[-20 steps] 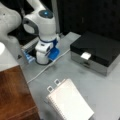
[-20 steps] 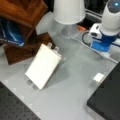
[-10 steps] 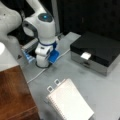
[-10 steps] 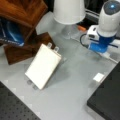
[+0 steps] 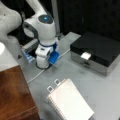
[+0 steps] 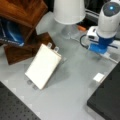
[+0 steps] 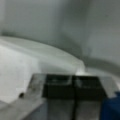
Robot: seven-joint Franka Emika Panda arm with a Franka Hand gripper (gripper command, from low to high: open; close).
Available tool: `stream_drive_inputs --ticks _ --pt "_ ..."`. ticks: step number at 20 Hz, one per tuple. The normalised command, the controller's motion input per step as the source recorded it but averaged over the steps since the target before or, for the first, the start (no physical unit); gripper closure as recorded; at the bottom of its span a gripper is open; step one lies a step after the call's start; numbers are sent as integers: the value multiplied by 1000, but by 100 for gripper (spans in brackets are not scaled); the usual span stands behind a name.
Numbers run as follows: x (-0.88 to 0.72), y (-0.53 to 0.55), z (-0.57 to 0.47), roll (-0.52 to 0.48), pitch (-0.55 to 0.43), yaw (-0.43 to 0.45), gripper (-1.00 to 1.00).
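Blue block (image 5: 54, 57) sits touching the claw (image 5: 43, 65) on its right in a front view, its long axis and heading too blurred to tell, while the claw, lower than a second ago, rests on the grey table (image 5: 82, 80), its jaws shut and its hold impossible to tell.

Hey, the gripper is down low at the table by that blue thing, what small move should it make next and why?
Probably a short straight press down. The gripper sits right at the grey table, hard beside the blue piece, with a white cable running past it. Pressing down would likely work the switch on the cable and light the lamp.
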Motion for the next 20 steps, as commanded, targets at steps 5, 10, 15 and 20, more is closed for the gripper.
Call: stream_drive_inputs --ticks 5,10,15,20 --pt "-991 -303 -508 103 -606 158 100" --pt "-991 -323 -525 107 -632 166 100" --pt "-979 -302 -554 93 -665 141 100" --pt "-1000 -222 -569 70 -674 114 100"
